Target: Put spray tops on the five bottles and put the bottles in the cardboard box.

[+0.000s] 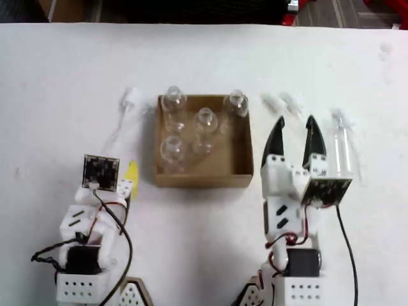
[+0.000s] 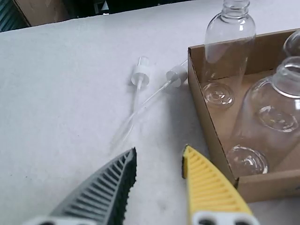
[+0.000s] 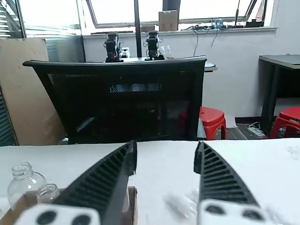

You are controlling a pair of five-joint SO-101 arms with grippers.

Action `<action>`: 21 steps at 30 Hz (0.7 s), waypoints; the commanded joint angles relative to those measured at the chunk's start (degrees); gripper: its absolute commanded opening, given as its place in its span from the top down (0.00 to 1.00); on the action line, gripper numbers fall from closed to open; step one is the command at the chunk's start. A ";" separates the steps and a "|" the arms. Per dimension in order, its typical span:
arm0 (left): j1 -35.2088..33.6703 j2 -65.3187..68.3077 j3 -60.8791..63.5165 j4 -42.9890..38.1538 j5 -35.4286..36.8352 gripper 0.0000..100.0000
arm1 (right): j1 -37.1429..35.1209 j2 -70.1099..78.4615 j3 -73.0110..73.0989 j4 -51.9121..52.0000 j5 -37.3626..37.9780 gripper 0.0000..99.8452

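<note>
Two spray tops (image 2: 140, 75) sit on the tabletop (image 1: 64, 76) ahead of the left gripper (image 2: 159, 151), its fingers spread and empty, the tops' dip tubes trailing back toward it. Next along, the cardboard box (image 1: 204, 178) holds four bottles (image 1: 204, 121), all uncapped. Then the right gripper (image 1: 294, 135), fingers parted, nothing held, and just to its right the fifth bottle (image 1: 342, 150) seems to lie flat, long axis parallel to those fingers. Right arm's nearer, I'd say. From above that bottle reads plainly; the left wrist view gives the tubes' direction.
</note>
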 commanded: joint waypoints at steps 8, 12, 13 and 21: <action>0.22 -0.66 -0.26 -0.53 -0.62 0.84 | 1.36 0.92 6.24 6.02 -0.62 0.82; 0.31 -0.66 -0.26 -0.62 -0.62 0.84 | 2.42 0.66 6.24 9.98 -0.26 0.82; 0.48 -0.66 -0.26 -0.62 -0.62 0.84 | 2.42 0.66 6.24 10.33 -0.18 0.82; 0.57 -0.66 -0.18 -0.62 -0.62 0.84 | 17.19 0.66 5.71 9.19 4.04 0.82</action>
